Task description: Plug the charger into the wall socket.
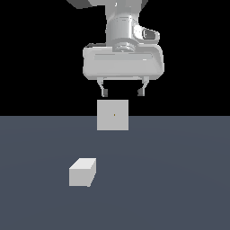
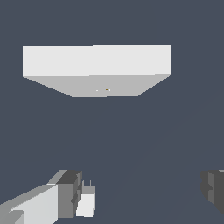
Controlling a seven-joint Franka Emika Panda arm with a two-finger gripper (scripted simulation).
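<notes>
Seen from the exterior view, a glossy light-grey gripper (image 1: 122, 92) hangs above a flat slate-blue floor (image 1: 179, 179) against a black backdrop, its two short dark-tipped fingers (image 1: 104, 91) spread wide apart and gripping nothing. Directly below it in the picture stands the wall socket (image 1: 112, 115), a smooth, matte off-white square plate, upright, with a tiny dark-yellow dot at its centre. Nearer the camera and toward the exterior view's left, well apart from the plate, the charger (image 1: 82, 172) sits on the floor: a small plain off-white box, slightly longer than wide, sharp-edged, its top face brighter than its shaded front. In the wrist view, the wall socket (image 2: 97, 69) appears as a broad pale slab seen from above, its bright upper edge over a greyer face carrying the small yellow dot. The charger (image 2: 86, 202) shows as a small white block just beside one blocky grey finger (image 2: 68, 194), with two thin prongs faintly visible at one end; the other finger sits far across the frame, the floor (image 2: 144, 140) open between them.
</notes>
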